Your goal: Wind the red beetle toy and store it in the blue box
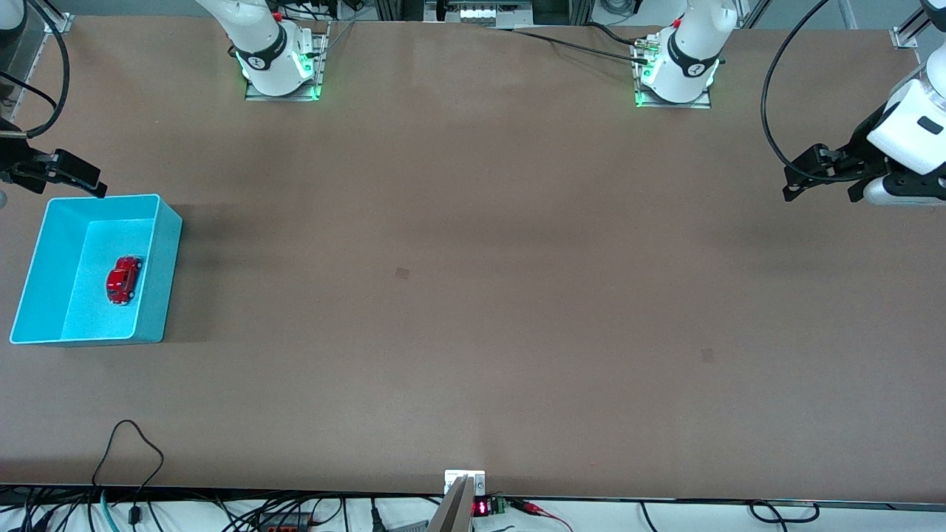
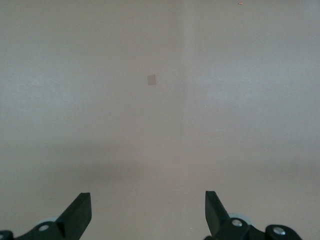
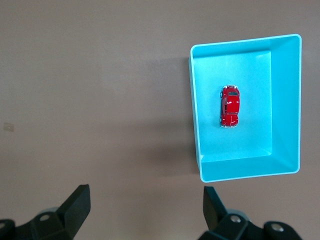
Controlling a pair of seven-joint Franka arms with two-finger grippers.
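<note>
- Nearest the front camera among the things on the brown table [image 1: 473, 295] is the blue box [image 1: 164, 273], a cyan bin that stands upright near the table edge at the right arm's end.
- Inside the blue box, the red beetle toy [image 1: 123, 279] rests on its wheels on the lighter floor, roughly midway between the walls and touching none of them; the right wrist view shows it alone in the bin [image 3: 230, 106].
- Right gripper [image 1: 70, 177] hangs high in the air over bare table, beside the box. Its fingers [image 3: 77, 205] are spread wide apart and carry nothing.
- Left gripper [image 1: 820, 171] hangs over bare table near the edge at the left arm's end, well apart from the box. Its fingers [image 2: 80, 212] are likewise spread wide and empty.
- Two small pale patches mark the tabletop: one near the table's middle [image 1: 402, 273], another closer to the front camera toward the left arm's end [image 1: 707, 355].
</note>
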